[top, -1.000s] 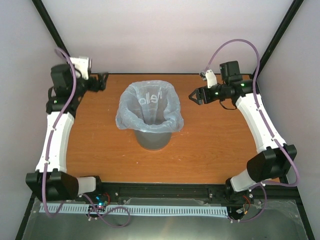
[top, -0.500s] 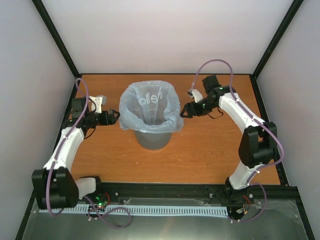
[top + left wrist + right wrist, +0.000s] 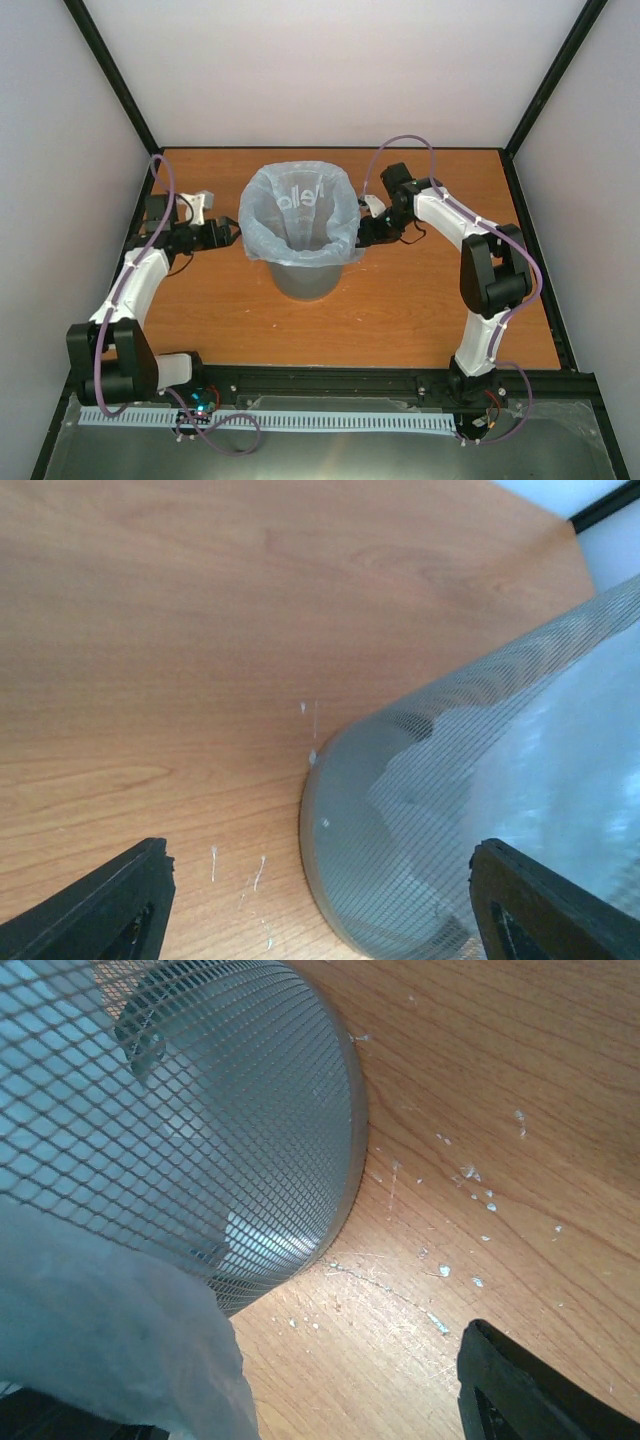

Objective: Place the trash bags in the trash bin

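- Middle of table [image 3: 420, 310]: trash bin [image 3: 305, 280], upright, lined with trash bag [image 3: 300, 215], hem folded out over the rim.
- At the bin's 9 o'clock: left gripper [image 3: 228, 235], just beside the hem, jaws spread wide, holding nothing.
- At 3 o'clock: right gripper [image 3: 362, 232], against the overhang, jaws likewise wide, film hanging over one finger, not pinched.
- Looks like a two-sided approach, placed opposite so the hem can be tugged down evenly without tipping the bin.
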You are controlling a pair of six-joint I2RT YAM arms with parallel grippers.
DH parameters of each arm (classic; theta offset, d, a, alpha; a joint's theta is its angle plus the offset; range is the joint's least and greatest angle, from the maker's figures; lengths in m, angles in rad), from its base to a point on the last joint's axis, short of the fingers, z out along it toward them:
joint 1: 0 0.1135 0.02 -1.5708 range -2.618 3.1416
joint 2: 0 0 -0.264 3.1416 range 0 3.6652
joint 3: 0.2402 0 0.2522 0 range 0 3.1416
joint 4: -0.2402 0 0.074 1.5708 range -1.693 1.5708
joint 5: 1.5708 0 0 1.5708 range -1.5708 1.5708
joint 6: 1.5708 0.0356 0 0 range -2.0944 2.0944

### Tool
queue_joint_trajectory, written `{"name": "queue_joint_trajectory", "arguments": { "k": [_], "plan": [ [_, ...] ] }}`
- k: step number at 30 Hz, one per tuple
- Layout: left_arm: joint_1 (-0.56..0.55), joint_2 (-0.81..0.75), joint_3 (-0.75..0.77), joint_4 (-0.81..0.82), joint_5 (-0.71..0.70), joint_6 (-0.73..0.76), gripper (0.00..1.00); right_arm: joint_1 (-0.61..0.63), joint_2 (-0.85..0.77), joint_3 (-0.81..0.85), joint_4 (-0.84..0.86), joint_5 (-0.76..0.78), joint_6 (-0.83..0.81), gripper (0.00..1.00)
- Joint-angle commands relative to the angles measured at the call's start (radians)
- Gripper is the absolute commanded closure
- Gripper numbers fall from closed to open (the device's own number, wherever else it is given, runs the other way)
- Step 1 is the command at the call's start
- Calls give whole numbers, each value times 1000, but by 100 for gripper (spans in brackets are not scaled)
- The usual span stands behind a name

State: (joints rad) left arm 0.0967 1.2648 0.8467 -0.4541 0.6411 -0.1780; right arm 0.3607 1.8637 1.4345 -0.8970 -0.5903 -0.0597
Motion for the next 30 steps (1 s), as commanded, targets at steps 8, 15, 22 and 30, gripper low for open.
{"name": "queue_joint_trajectory", "arguments": {
  "k": [8, 15, 22, 30],
  "plan": [
    [54, -19, 105, -99, 281, 23, 20, 8, -1, 36, 22, 8, 12, 27],
    [48, -8, 36, -102, 333, 21, 23, 7, -3, 40, 25, 12, 12, 27],
    [34, 131, -8, -50, 232, 18, 27, 7, 2, 41, 26, 19, 12, 27],
    [-30, 235, -17, -40, 161, 33, 27, 24, 28, 20, 22, 48, 2, 28]
  ]
}}
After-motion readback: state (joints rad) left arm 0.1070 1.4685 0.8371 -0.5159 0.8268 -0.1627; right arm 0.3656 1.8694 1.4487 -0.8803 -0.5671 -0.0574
